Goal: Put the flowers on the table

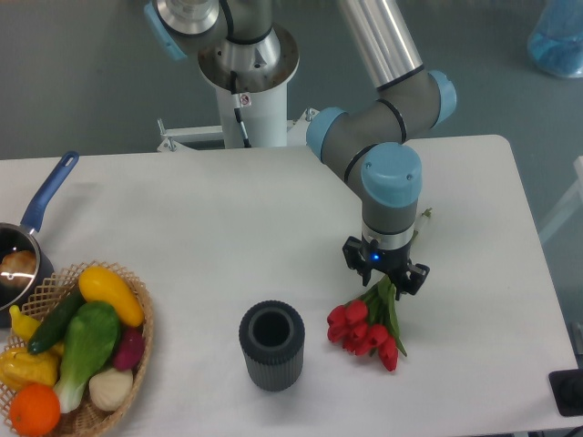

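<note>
Even, diffuse overhead light, bright; white table (228, 228) near blown out, no harsh glare. Soft short shadows under the flowers (363, 328). Sharp focus overall, slight softness at corners.

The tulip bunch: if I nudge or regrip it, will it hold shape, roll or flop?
The tulip bunch likely flops: thin green stems carry a heavier cluster of red heads. It probably won't roll far, since the heads fan out on the table. The gripper sits over the stem end; a sideways nudge may pivot it.
</note>
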Robot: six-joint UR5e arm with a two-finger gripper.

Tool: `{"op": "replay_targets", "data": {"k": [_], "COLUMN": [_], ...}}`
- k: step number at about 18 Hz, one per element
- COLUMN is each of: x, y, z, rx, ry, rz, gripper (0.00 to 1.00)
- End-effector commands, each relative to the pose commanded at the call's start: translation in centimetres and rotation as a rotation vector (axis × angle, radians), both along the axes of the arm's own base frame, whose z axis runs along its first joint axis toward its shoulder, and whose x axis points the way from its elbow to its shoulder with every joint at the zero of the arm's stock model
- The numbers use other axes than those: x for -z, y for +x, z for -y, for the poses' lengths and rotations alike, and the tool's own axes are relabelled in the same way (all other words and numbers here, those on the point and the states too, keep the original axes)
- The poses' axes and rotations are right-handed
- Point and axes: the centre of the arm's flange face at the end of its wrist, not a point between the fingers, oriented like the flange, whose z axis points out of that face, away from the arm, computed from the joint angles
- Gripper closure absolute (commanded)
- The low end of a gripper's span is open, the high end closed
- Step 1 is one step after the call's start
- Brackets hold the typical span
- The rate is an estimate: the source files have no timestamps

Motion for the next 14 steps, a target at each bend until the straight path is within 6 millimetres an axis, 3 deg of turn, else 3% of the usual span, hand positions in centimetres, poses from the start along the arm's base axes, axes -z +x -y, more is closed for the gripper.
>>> {"op": "replay_targets", "data": {"k": [4, 6, 9, 14], "x": [-4.5, -5.7, -9.1, -10.2], "y": [-0.1, -0.8, -0.4, -0.5], "z": [1.2, 1.4, 1.7, 2.0], "rx": [-0.114, -0.188, -0.201, -0.205], "ry": [0.098, 0.163, 0.207, 0.219], "rz": [-0.018, 0.005, -0.034, -0.050], "gripper": [0.00, 0.00, 0.00, 0.00]}}
